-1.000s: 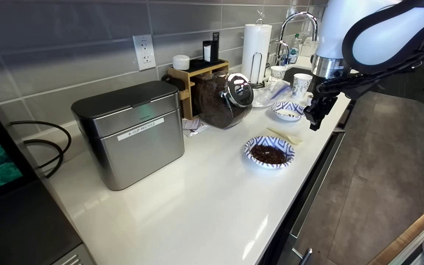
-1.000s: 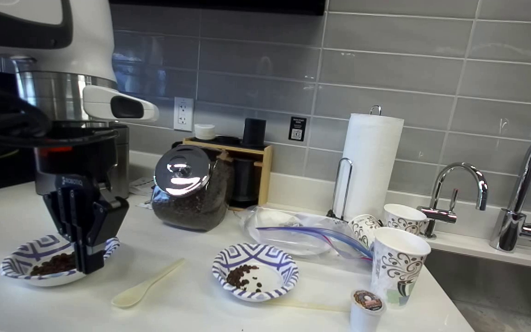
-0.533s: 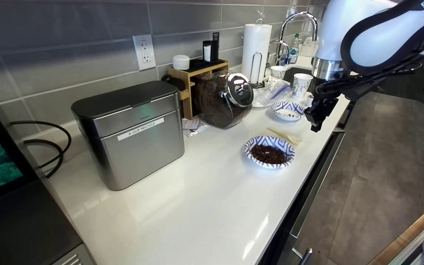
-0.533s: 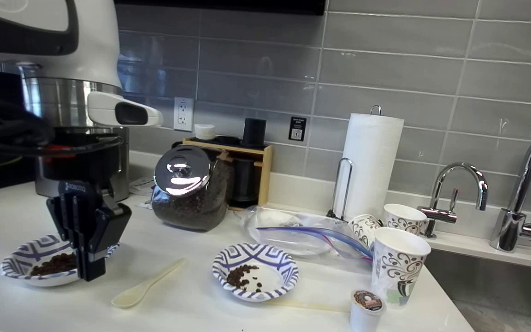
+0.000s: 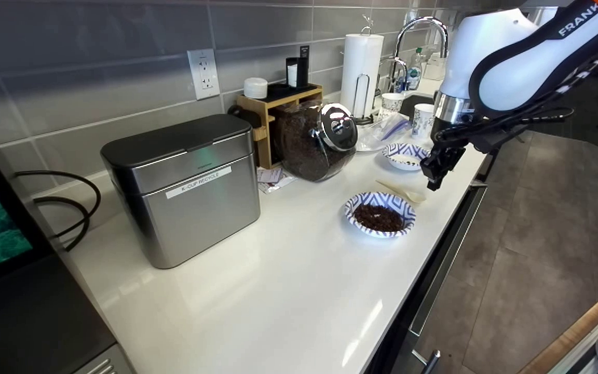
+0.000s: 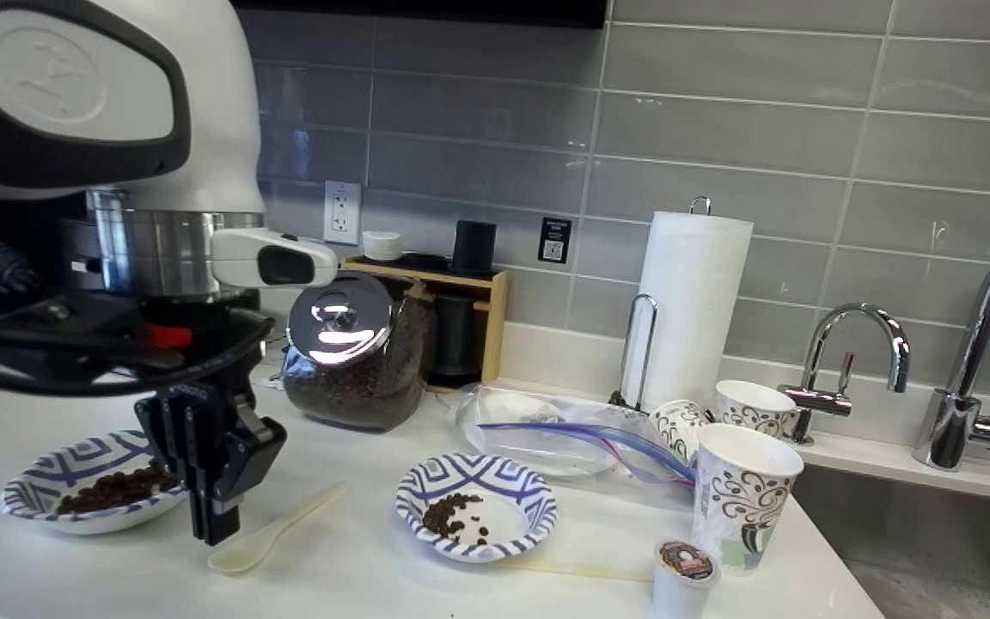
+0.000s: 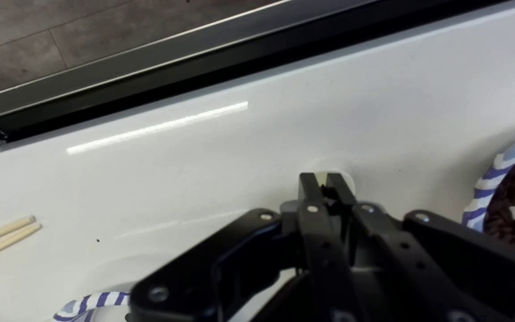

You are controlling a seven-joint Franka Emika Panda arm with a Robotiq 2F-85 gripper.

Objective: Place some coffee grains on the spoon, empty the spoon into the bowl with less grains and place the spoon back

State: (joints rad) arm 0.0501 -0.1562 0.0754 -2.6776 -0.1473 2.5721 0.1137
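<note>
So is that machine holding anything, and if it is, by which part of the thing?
A few coffee grains are held between the fingertips: the gripper is shut, and the spoon lies on the counter near its tips.

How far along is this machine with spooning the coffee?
Done: a few grains picked up; some already lie in the sparser bowl, though how they got there isn't shown.
In hand: a few coffee grains gripped; the shut pincer hangs near the spoon, which lies on the counter.
Probably left: scooping from the fuller bowl, tipping out, laying the spoon back.

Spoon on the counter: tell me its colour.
The spoon is pale cream; it shows best in an exterior view.
</note>
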